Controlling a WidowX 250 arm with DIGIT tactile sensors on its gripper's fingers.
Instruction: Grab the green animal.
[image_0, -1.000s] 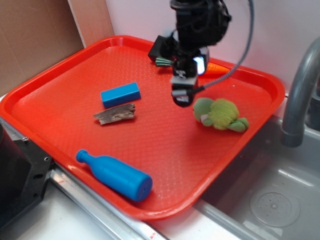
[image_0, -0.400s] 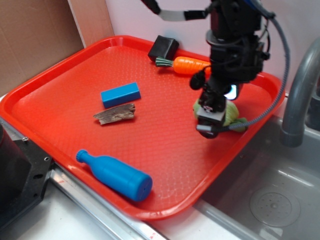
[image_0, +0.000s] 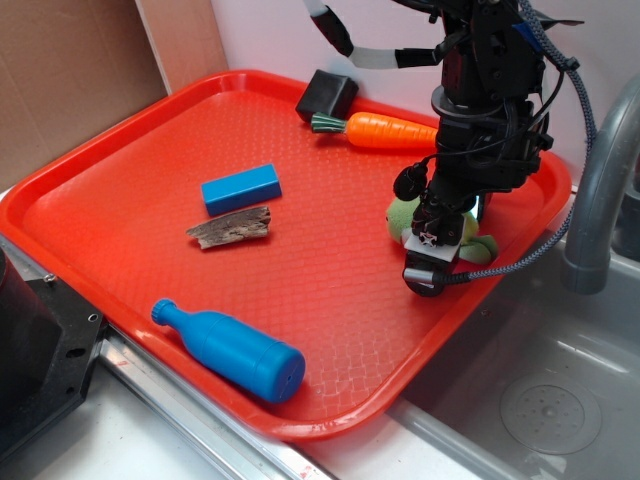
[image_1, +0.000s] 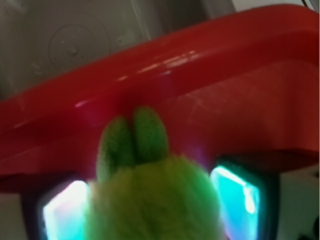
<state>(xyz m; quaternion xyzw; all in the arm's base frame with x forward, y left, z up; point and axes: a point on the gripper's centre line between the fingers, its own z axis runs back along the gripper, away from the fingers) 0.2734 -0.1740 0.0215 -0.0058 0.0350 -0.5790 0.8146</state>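
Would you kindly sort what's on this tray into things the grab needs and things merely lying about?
Needed: green animal, hand straddling it.

Lying about: orange carrot, black block, blue block, bark piece, blue bottle.

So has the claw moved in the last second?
Yes. The gripper went from near the carrot rightward and down onto the green animal.
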